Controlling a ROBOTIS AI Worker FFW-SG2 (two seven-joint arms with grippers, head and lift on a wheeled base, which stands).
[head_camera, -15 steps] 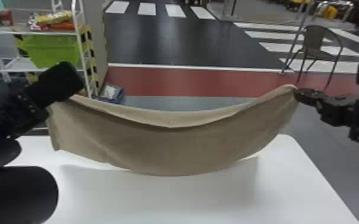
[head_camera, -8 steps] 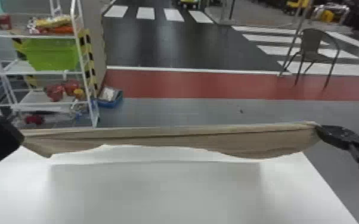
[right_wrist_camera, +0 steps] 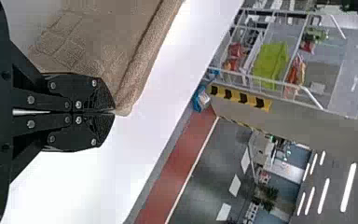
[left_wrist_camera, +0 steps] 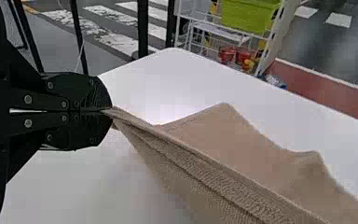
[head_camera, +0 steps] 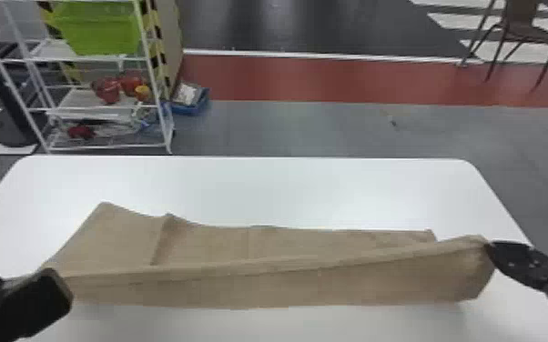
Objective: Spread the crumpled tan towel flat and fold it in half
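1. Tan fabric, the towel [head_camera: 277, 284], stretches from side to side above the near half of the white table [head_camera: 286, 191], between the two hands.
2. The left hand [head_camera: 36, 298] is closed on one end of the towel's long edge; in the left wrist view its fingertips meet at the cloth.
3. The right hand [head_camera: 491, 248] pinches the other end of that edge, its fingers together with the towel's corner at their tips.
4. Between them the held edge runs as a long, nearly straight ridge. One part of the towel hangs down on the near side of it; another spreads beyond it toward the table's far edge.
5. That far part has a pointed corner toward the left and a raised crease just beside it. Its far outline is uneven.
6. Past the table, to the left, stands a white wire rack [head_camera: 154, 68] with a green bin [head_camera: 100, 29] and some red items [head_camera: 109, 88] on its shelves. A blue container [head_camera: 191, 108] sits on the floor beside it.
7. A brown chair [head_camera: 521, 29] stands on the floor well apart from the table, far off to the right.
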